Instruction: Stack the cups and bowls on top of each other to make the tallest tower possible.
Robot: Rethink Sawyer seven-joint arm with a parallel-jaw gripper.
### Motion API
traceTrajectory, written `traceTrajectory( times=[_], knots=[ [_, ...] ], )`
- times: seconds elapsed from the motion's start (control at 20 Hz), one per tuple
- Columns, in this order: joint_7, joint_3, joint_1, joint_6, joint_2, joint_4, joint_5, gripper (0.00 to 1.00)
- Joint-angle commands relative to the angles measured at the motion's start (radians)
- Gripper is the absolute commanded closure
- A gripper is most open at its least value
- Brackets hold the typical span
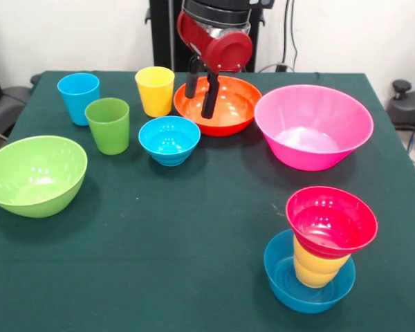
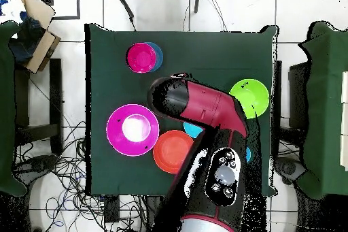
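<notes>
risks around the orange bowl

in the front view the gripper (image 1: pixel 201 93) hangs at about twelve o'clock on the table, its two dark fingers apart and empty, both still well above the height of the wide orange bowl's rim.

around it stand the yellow cup (image 1: pixel 155 90) just at the bowl's nine o'clock, the light blue cup (image 1: pixel 77 97) and green cup (image 1: pixel 108 124) further toward nine, and a small blue bowl (image 1: pixel 169 140) at its seven o'clock. the large pink bowl (image 1: pixel 312 126) sits at its three o'clock, nearly touching. the lime green bowl (image 1: pixel 34 173) lies well apart at the table's nine o'clock.

the only stack so far sits at five o'clock: a blue bowl (image 1: pixel 308 283), a yellow-orange cup (image 1: pixel 317 266) in it, and a red bowl (image 1: pixel 330 221) tilted on top.

likely troubles: a rim pinch on glossy plastic may slip, or tip the orange bowl as it lifts. a swing could knock the yellow cup or nudge the pink bowl. the tilted red bowl looks easy to topple if anything touches that stack.
</notes>
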Motion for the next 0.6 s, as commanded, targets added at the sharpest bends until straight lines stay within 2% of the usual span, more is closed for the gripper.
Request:
traceTrajectory(
  times=[0.05, 0.3, 0.45, 0.6],
  knots=[
    [-0.085, 0.152, -0.026, 0.006, -0.002, 0.082, -0.047, 0.0],
    [-0.017, 0.113, 0.021, 0.041, 0.012, 0.047, -0.049, 0.0],
    [0.054, 0.056, 0.086, 0.117, -0.002, 0.014, -0.043, 0.0],
    [0.06, 0.022, 0.121, 0.193, -0.03, -0.014, -0.048, 0.0]
  ],
)
